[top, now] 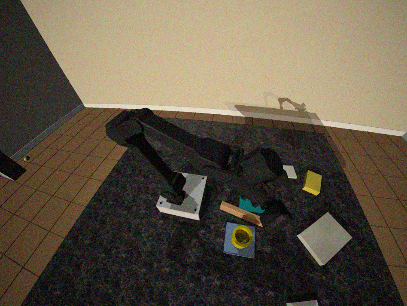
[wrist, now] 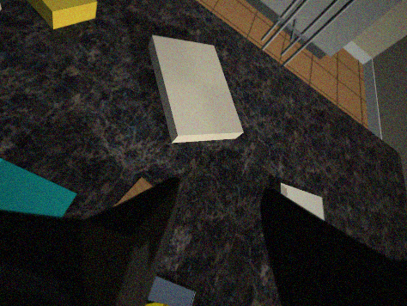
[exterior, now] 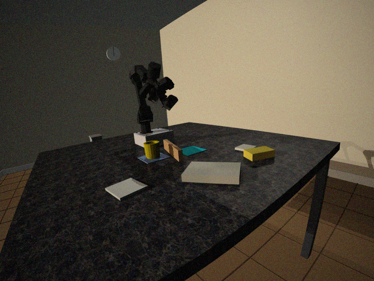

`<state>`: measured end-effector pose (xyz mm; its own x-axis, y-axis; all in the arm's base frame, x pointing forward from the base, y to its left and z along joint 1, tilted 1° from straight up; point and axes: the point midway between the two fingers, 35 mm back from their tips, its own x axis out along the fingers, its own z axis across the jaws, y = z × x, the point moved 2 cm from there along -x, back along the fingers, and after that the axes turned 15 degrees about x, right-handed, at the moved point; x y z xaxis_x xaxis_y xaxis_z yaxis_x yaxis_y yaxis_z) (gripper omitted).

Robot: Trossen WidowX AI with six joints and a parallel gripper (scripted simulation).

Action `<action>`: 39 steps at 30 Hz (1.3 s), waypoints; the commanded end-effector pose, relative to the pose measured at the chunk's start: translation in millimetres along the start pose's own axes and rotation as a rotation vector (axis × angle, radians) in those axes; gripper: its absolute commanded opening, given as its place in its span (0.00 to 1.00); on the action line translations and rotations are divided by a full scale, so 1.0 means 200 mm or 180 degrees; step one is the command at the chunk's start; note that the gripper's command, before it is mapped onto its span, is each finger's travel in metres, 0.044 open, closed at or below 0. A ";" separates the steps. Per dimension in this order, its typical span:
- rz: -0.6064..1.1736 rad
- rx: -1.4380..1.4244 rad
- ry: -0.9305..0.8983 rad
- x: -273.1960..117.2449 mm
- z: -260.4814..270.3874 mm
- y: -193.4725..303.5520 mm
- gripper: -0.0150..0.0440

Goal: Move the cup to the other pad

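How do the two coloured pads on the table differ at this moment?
The blue-grey pad carries the yellow cup; the teal pad has nothing on it. From the top camera the blue-grey pad is in full view, while the teal pad is partly hidden under the arm and its hand. The wooden block lies between them. Both are thin, flat rectangles lying on the dark table.
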<state>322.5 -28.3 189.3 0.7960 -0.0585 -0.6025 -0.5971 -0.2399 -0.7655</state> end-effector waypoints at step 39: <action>0.2447 -0.1879 -0.1639 0.14 -0.04 0.71 0.54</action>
<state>262.6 -72.0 72.9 0.0170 -0.0104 -0.9998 -0.6681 -0.7441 -0.0037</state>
